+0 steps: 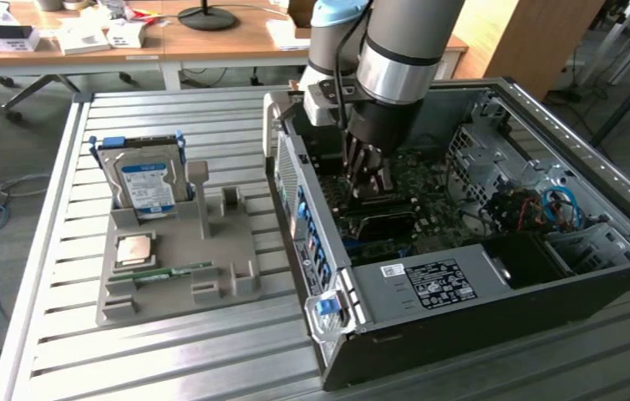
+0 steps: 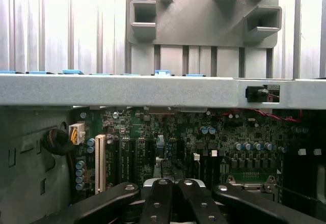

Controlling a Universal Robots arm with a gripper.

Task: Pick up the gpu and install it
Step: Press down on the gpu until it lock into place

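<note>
My gripper (image 1: 365, 171) reaches down into the open computer case (image 1: 427, 334), low over the green motherboard (image 1: 404, 180). Its black fingers (image 2: 158, 201) are shut together. A thin dark card, the gpu (image 1: 371, 192), sits edge-on just under the fingertips and close to the board's expansion slots. In the wrist view the gpu cannot be made out past the fingers. I cannot tell whether the card is touching a slot.
A grey parts holder (image 1: 226, 251) lies on the slatted table at the exterior view's left, with a blue-labelled hard drive (image 1: 148, 184), a square chip (image 1: 137, 249) and a green memory stick (image 1: 170, 272). The case's grey side wall (image 2: 153, 90) stands between the gripper and the holder.
</note>
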